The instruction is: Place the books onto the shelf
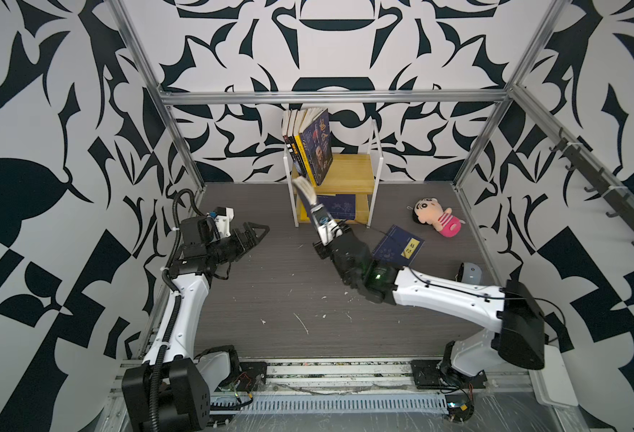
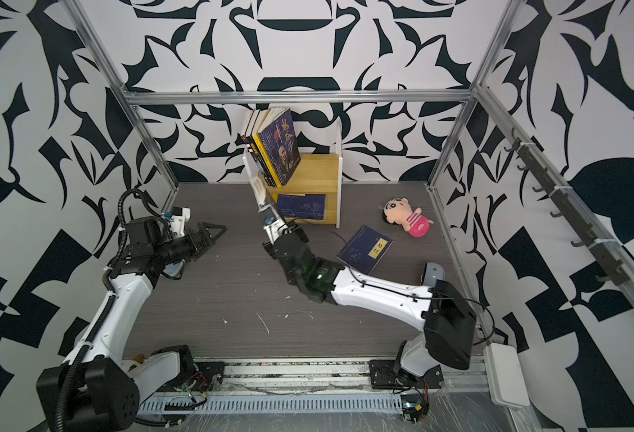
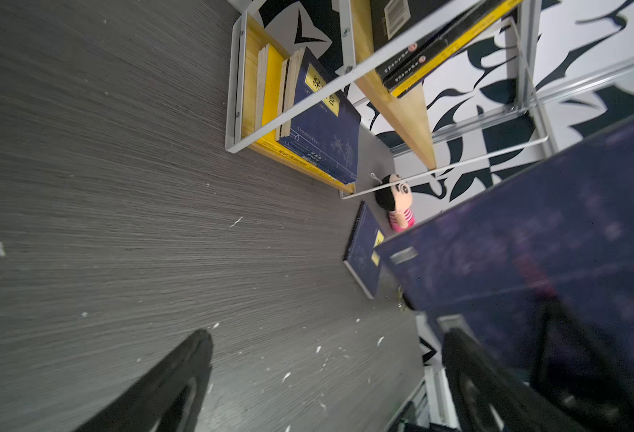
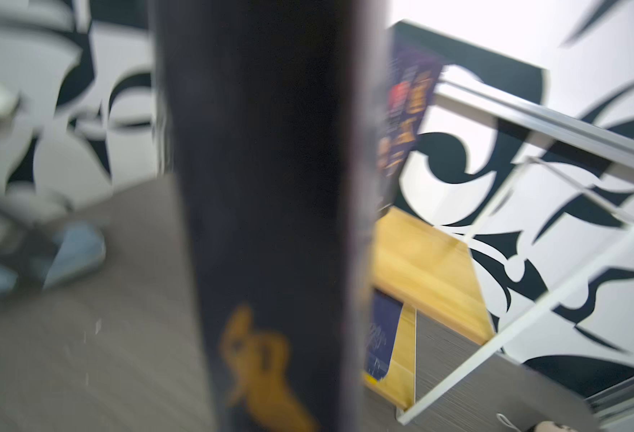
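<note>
Top views: my right gripper [image 1: 321, 221] clamps a dark book [image 1: 303, 190] in front of the shelf [image 1: 349, 174]; my left gripper [image 1: 257, 235] hangs empty over the table [image 1: 270, 299], jaws wide.

The dark book stands nearly upright in the air, pages fanned at its upper end, just beside the shelf's left front post at the level of the top board; I cannot tell whether it touches the post. A row of books [image 1: 310, 146] stands at the left end of that board. Flat books [image 1: 336, 205] lie on the lower board. A navy book [image 1: 397, 245] with a yellow label lies on the table by my right wrist, near a doll [image 1: 437, 217]. In the right wrist view the dark book [image 4: 270, 187] fills the middle, blurred.
</note>
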Tool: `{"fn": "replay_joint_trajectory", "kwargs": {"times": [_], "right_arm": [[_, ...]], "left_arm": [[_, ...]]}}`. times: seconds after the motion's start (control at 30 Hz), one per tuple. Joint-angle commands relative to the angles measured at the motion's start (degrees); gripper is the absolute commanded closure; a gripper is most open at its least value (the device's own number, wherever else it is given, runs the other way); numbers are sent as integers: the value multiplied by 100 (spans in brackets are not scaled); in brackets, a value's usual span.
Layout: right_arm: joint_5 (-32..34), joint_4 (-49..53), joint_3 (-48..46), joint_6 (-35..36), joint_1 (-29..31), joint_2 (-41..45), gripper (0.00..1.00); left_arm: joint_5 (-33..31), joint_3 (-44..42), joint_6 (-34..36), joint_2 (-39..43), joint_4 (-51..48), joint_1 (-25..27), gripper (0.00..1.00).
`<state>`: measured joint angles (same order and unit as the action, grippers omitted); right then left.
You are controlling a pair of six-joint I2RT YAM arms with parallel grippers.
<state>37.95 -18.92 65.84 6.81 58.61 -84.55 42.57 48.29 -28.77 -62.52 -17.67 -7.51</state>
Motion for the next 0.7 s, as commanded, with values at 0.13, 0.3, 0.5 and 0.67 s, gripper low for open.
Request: {"fn": "replay_joint_trajectory", "kwargs": {"times": [0.13, 0.3, 0.5, 0.67], "right_arm": [[-670, -499, 829, -580, -843, 263, 100], [-756, -904, 1370, -592, -1442, -215, 100], [-536, -1939, 2048, -69, -1761, -1289, 100], [-68, -2568, 2738, 189, -2002, -2272, 100]], "left_arm": [[-169, 328, 1601, 238, -677, 61, 0], [-726, 662, 2551, 323, -1265, 125, 0], [-1560, 796, 3436, 523, -1702, 200, 0], [-1620, 785, 3827, 657, -1946, 346, 1]]}}
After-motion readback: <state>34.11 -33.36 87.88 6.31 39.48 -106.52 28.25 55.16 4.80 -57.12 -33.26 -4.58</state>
